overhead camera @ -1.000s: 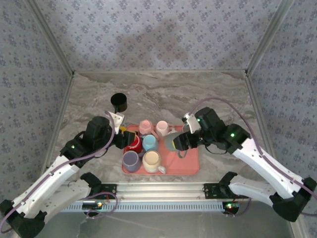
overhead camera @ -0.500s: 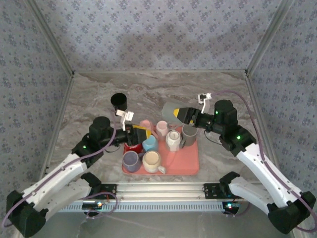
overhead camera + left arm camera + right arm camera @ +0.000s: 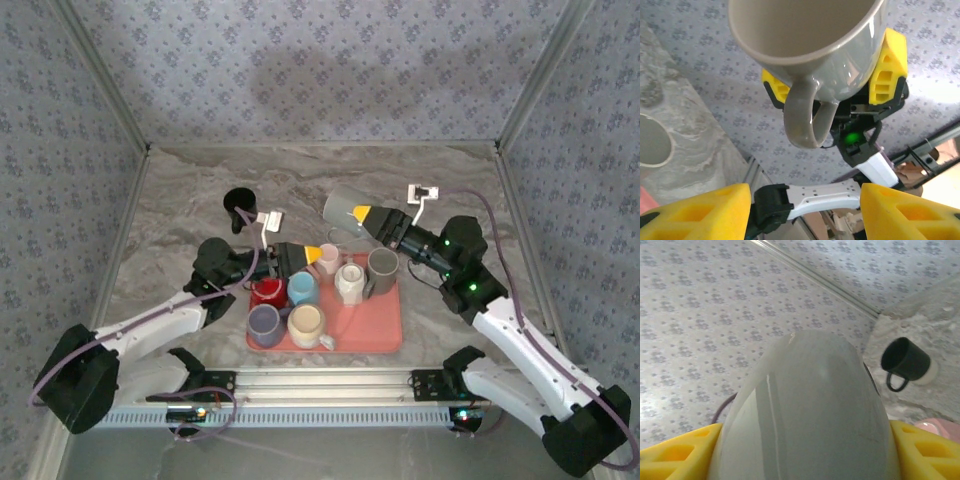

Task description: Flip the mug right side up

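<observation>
1 grey mug point(image 3: 343, 212) hangs in the air beyond the red tray point(image 3: 385, 325), clamped across its body by the right gripper point(image 3: 360, 217). It seems to lie roughly on its side, mouth facing the left gripper point(image 3: 318, 255), though the exact tilt is hard to read from above. The left gripper stands spread, nothing between its pads point(image 3: 695, 210). I judge the turn about half done: lifted, but not upright and not set down.
</observation>
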